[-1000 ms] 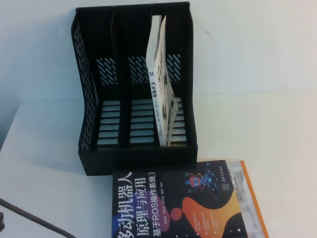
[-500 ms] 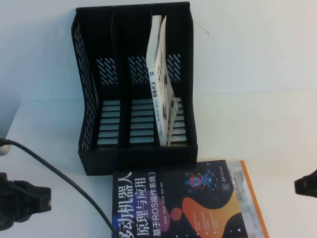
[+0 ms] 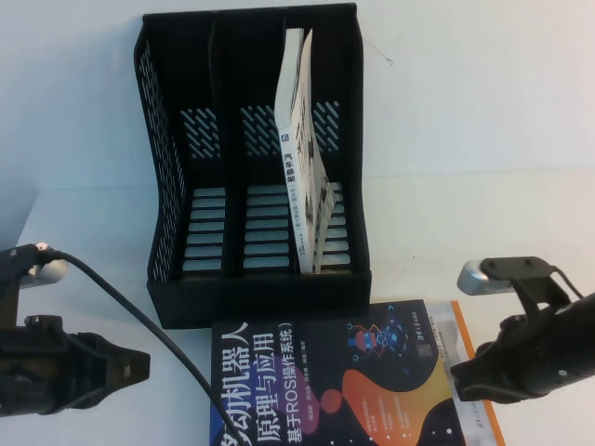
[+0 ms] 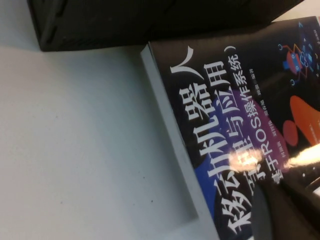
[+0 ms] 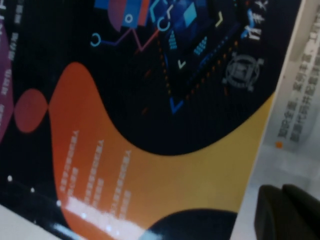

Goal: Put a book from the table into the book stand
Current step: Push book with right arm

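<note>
The book (image 3: 325, 386) lies flat on the table (image 3: 483, 214), cover up, at the near edge, its far edge just in front of the stand (image 3: 251, 158). It sits on top of a white book (image 3: 474, 372) with an orange border, which peeks out along its right side. Left gripper (image 3: 139, 369) hovers well above the table just off the book's left edge, cable trailing across the near left; right gripper (image 3: 462, 383) sits at the book's right edge, over that orange border. Both are closed, and neither appears to hold anything.

In the stand, a thin book (image 3: 302, 149) leans in the right slot; the left and middle slots are free.

What could go wrong? The right gripper may well catch the lower book along with the top one, since their edges lie so close. A glossy cover could also slip in a one-sided pinch, and a tall book tipped upright might knock the stand's front lip.
</note>
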